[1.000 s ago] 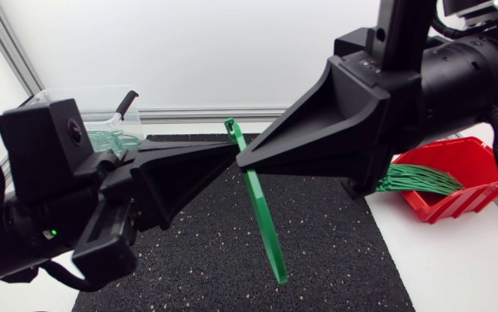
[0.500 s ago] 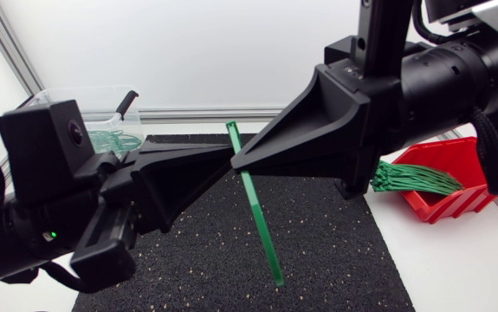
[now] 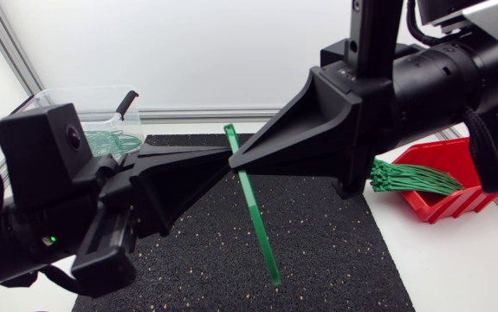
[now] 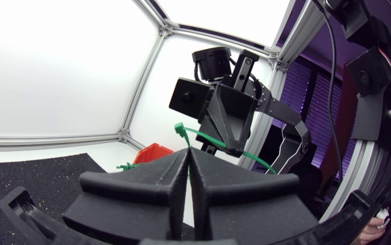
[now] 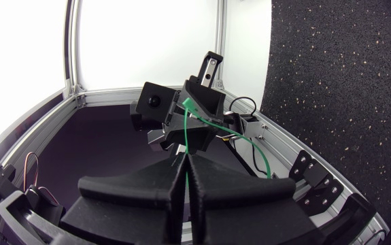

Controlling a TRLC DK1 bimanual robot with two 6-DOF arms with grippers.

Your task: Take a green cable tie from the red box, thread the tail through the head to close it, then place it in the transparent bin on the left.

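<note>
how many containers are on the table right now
2. The transparent bin sits at the table's far left, behind the left arm; the red box sits at the right, partly covered by the right arm. The arms may hide others.

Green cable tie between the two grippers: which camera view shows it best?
The head view. There the cable tie shows nearly whole, from head to tail tip, slanting above the black mat. The left wrist view shows only its head and a curved stretch; the right wrist view shows only its head and a thin curved part.
</note>
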